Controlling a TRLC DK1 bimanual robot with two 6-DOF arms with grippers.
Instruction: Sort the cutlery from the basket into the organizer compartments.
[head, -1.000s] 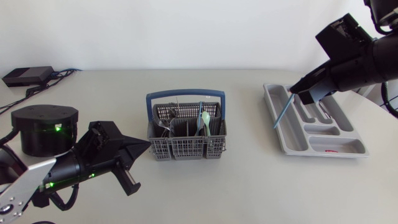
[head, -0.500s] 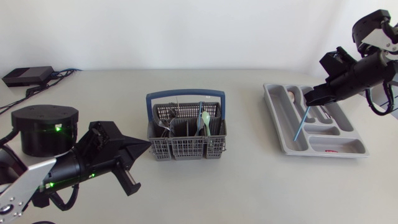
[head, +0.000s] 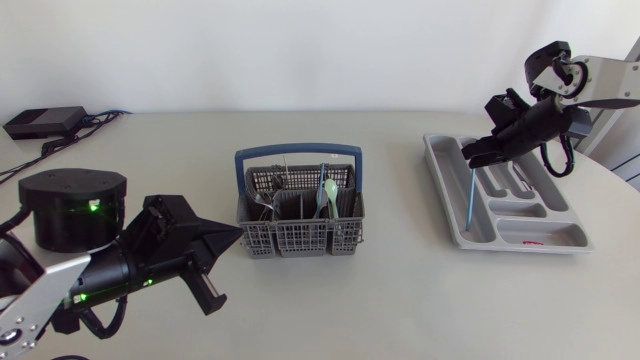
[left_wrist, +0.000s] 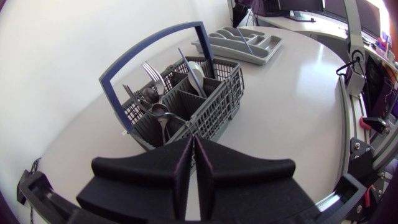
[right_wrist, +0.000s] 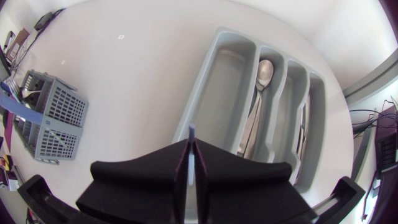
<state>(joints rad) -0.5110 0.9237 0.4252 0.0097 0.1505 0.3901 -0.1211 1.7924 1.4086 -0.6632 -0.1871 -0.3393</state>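
right gripper (head: 478, 153): clamped on blue utensil (head: 470, 195)
blue utensil: hangs near-vertical over organizer (head: 452, 215), leftmost long compartment
left gripper (head: 228, 237): fingers pressed together, just left of basket (head: 300, 240)
basket: mid-table, holds cutlery (head: 328, 192)

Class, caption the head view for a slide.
Right gripper holds a blue utensil over the grey organizer; basket sits mid-table.

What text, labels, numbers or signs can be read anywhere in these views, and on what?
No readable text in any view.
A red mark in the end compartment of the organizer: too small to tell whether it is print.
The basket and the blue utensil: no print visible.
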